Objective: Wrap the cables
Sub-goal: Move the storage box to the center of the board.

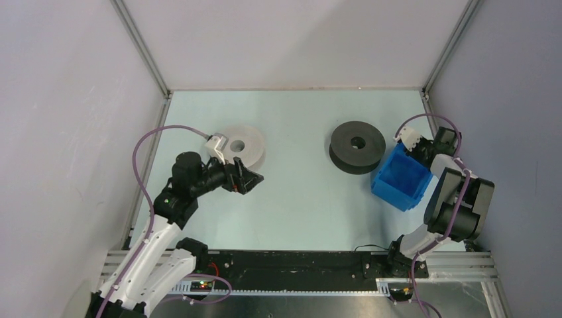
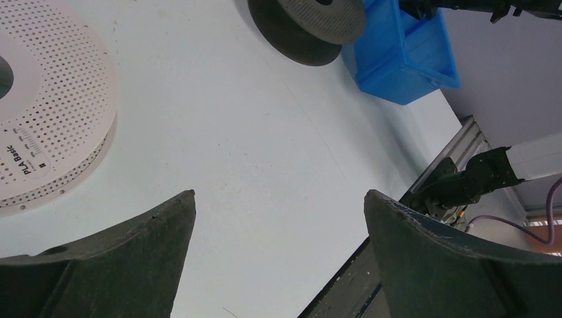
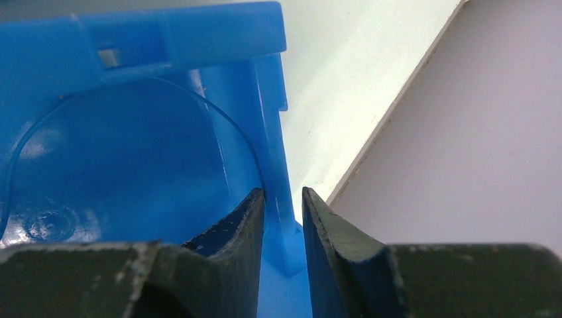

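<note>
Right wrist view, right end effector (image 3: 283, 191) pinching blue bin (image 3: 132, 40) wall, blue cable (image 3: 152, 79) arcing inside that bin, bin at 3 o'clock on desk (image 1: 298, 199), left end effector (image 1: 255, 177) spread wide, empty, at 9 o'clock, near white spool (image 1: 252, 140).

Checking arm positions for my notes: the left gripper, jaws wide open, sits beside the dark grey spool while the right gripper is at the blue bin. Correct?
No: the top external view shows the open left gripper beside the white spool, not the dark grey spool. The right gripper is at the blue bin, as stated.
</note>
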You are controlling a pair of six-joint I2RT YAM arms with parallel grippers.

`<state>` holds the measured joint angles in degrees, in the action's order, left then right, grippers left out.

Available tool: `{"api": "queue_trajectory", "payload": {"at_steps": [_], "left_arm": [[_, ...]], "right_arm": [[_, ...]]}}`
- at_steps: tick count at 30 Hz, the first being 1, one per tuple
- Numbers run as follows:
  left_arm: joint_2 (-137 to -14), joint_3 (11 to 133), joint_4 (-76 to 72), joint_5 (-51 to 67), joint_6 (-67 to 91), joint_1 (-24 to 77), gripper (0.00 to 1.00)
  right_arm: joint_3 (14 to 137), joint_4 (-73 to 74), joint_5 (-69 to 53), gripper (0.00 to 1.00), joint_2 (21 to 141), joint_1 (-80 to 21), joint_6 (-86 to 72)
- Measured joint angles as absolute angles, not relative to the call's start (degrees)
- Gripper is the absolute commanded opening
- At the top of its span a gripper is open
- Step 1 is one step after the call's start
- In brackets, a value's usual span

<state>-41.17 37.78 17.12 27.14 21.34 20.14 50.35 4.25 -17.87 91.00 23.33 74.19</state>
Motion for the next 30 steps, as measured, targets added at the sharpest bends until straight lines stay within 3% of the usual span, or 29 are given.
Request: {"api": "queue_trajectory", "payload": {"at_steps": [19,24,30], "left_arm": [[-41.2,37.8,17.1,27.1,21.3,20.3,1.00],[-41.2,37.8,17.1,27.1,21.3,20.3,1.00],[-41.2,37.8,17.1,27.1,21.3,20.3,1.00]], "right_arm": [[50.3,3.2,-16.9,0.30,91.6,22.3,74.2],[50.1,2.1,-16.1,0.15,92.2,21.9,74.1],[49.8,-0.2,-15.6,0.14,92.2,21.8,73.7]]}}
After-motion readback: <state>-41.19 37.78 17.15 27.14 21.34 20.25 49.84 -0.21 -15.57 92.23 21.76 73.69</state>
